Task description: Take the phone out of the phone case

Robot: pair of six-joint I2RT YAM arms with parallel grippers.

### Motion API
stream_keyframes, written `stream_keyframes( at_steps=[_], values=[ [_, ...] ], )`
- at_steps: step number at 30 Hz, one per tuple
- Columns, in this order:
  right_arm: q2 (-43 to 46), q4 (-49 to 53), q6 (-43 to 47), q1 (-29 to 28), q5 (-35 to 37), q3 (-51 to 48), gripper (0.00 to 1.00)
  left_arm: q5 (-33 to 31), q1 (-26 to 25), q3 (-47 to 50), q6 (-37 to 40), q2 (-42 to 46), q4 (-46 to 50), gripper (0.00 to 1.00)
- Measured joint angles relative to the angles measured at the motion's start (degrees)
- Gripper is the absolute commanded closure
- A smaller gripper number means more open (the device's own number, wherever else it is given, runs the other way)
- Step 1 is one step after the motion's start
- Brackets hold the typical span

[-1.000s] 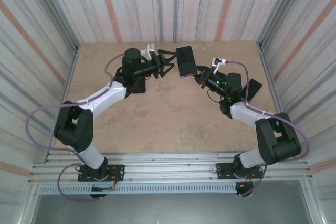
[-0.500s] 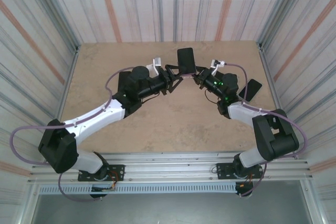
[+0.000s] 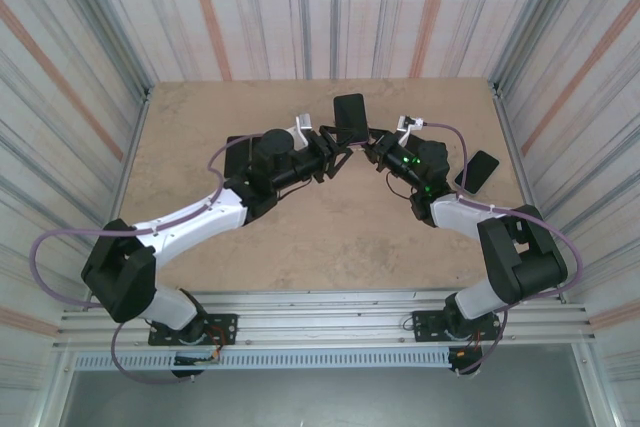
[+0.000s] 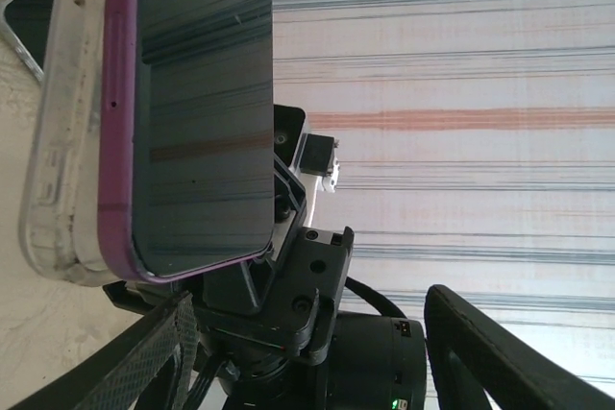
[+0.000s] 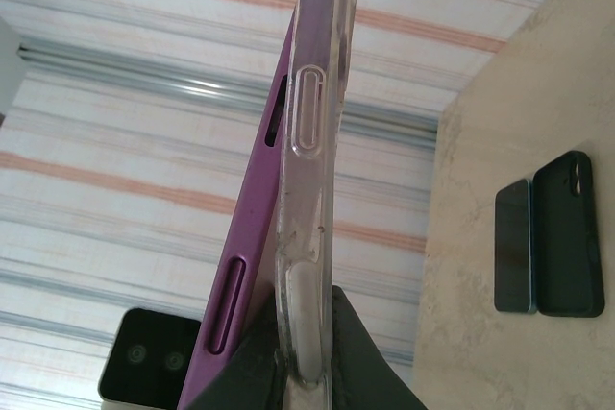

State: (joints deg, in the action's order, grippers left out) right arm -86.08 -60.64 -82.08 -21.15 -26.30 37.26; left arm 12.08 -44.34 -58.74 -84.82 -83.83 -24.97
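On the beige worktop's (image 3: 300, 237) left side lie a second phone (image 5: 512, 247) and a matte black case (image 5: 569, 234). Farther, mid-table, the left gripper (image 3: 332, 147) stands released. The right gripper (image 5: 306, 372) is clenched on the clear, scuffed phone case (image 5: 312, 189), held upright near the far edge with the glossy purple phone (image 4: 197, 112) partly lifted out.
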Motion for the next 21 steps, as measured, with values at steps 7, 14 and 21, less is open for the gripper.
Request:
stream_keyframes(
  at_steps=[7,14,21],
  values=[
    [0.0,-0.7,0.0,-0.3,0.8,0.0,1.0,-1.8,0.0,0.4,-1.0,-1.4,-2.0,0.39],
    [0.0,-0.7,0.2,-1.2,1.6,-0.2,1.0,-5.7,-0.2,1.0,-2.3,-1.7,-3.1,0.41],
    [0.0,-1.5,0.3,-2.2,3.7,-1.5,1.0,-10.9,-1.1,2.5,-4.9,-1.8,-4.9,0.59]
  ],
)
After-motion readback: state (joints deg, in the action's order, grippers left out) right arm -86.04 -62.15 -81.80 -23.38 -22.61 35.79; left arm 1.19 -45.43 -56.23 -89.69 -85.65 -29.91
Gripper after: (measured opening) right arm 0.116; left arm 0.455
